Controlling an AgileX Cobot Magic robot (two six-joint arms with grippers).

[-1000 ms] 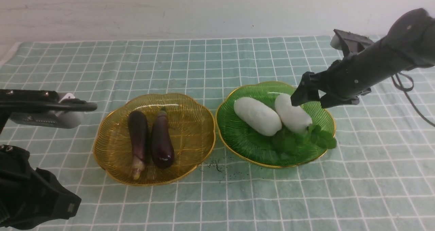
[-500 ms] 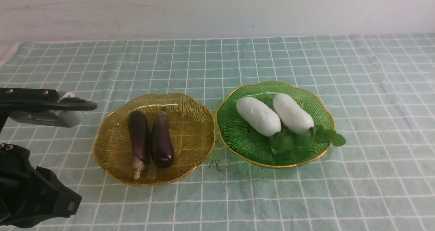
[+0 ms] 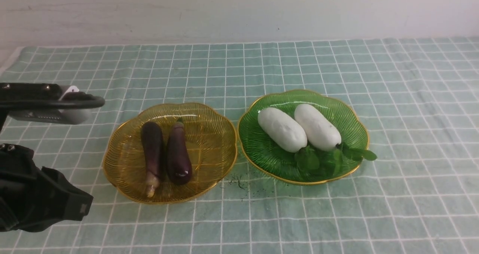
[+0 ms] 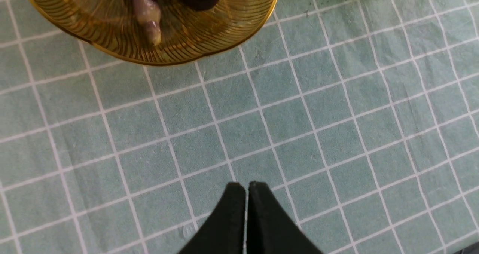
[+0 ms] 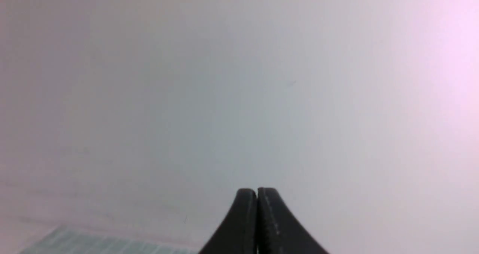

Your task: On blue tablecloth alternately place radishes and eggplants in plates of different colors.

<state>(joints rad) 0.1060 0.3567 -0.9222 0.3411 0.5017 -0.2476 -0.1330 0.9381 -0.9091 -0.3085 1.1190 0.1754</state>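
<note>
Both eggplants are in the amber plate: tan-stemmed eggplant on the left, green-capped eggplant just beside it, lengthwise and about parallel. Both radishes are in the green plate: left radish and right radish side by side, angled, leaves at the near ends, one sprig over the rim. The plates sit nearly touching on the blue tablecloth covering the table. Dark specks lie on the cloth between them. Left gripper: fingers together, holding nothing, over bare cloth near the amber plate's near edge. Right gripper: fingers together, empty, facing the wall, outside the front view.
</note>
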